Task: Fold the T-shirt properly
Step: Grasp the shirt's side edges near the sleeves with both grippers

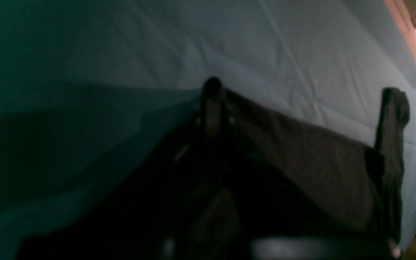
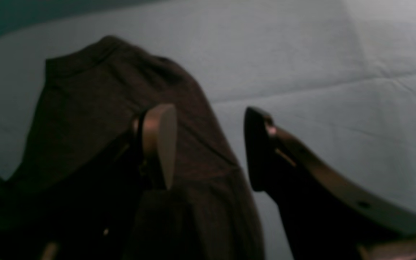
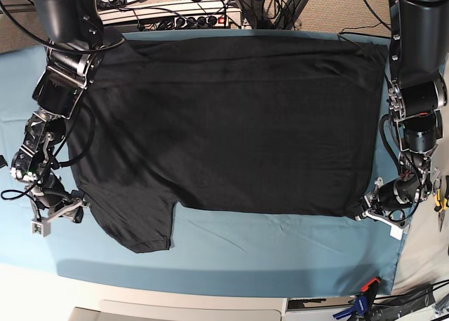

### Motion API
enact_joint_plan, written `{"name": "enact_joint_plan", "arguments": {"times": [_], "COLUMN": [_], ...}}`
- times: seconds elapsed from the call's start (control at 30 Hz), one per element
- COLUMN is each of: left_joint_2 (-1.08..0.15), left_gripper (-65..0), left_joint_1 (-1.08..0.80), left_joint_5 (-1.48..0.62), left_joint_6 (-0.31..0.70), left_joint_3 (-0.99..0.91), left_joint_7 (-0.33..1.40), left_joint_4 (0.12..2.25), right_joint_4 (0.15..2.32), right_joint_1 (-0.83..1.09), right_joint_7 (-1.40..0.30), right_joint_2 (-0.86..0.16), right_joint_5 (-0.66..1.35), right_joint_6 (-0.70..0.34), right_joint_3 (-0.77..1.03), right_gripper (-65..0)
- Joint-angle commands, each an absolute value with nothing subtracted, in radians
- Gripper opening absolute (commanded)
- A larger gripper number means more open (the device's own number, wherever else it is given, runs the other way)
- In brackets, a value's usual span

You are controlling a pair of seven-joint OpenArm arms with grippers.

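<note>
Teal table cloth (image 3: 231, 247) covers the work surface edge to edge. The T-shirt (image 3: 231, 125), black, plain side up, lies spread flat over most of it; in base view the collar/shoulder side is toward the left, hem toward the right, w/ one short sleeve (image 3: 144, 226) sticking out toward the near edge at lower left. Fabric is mostly smooth, light creases across the middle. Left arm (base view right) reaches down to the shirt's near hem corner. Left gripper (image 1: 212, 94) has jaws pinched together on that hem edge, cloth draping away from the fingertips in the left wrist view; the short sleeve sticks out further along the same edge. Right arm (base view left) sits at the sleeve side. Right gripper (image 2: 209, 144) has jaws spread wide, nothing between them; one fingertip (image 2: 159, 142) hovers over the sleeve cloth, the other over bare table cloth just beside the shirt edge.
</note>
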State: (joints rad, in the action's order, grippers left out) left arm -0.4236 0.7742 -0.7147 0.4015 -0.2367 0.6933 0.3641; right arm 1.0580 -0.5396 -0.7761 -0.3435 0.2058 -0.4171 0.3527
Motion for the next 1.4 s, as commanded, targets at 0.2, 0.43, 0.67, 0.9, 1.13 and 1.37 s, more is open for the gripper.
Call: {"name": "enact_joint_plan", "arguments": {"times": [0.2, 0.43, 0.67, 0.9, 1.13, 1.37], "left_joint_2": [-0.435, -0.435, -0.435, -0.435, -0.435, -0.435], "left_gripper": [-65.0, -65.0, -65.0, -65.0, -65.0, -65.0], "left_joint_1": [0.812, 0.812, 0.812, 0.812, 0.812, 0.812], "left_joint_5": [-0.741, -0.749, -0.764, -0.764, -0.764, -0.764], "left_joint_6": [0.418, 0.439, 0.447, 0.447, 0.447, 0.447], "left_joint_3": [-0.239, -0.239, -0.239, -0.239, -0.239, -0.239], "left_joint_7": [0.672, 0.672, 0.672, 0.672, 0.672, 0.672], "left_joint_4": [0.379, 0.379, 0.379, 0.379, 0.379, 0.379], "right_joint_4": [0.842, 0.607, 0.474, 0.462, 0.462, 0.463], "right_joint_1": [-0.64, -0.732, -0.744, -0.737, -0.733, -0.725], "right_joint_7": [-0.662, -0.612, -0.569, -0.569, -0.599, -0.598], "right_joint_2": [-0.422, -0.424, -0.424, -0.424, -0.38, -0.359], "right_joint_5": [0.241, 0.272, 0.218, 0.236, 0.268, 0.258], "right_joint_6": [-0.387, -0.387, -0.347, -0.349, -0.382, -0.382], "right_joint_3": [0.355, 0.355, 0.355, 0.355, 0.355, 0.355], "right_gripper": [-34.6, -34.6, -34.6, -34.6, -34.6, -42.3]}}
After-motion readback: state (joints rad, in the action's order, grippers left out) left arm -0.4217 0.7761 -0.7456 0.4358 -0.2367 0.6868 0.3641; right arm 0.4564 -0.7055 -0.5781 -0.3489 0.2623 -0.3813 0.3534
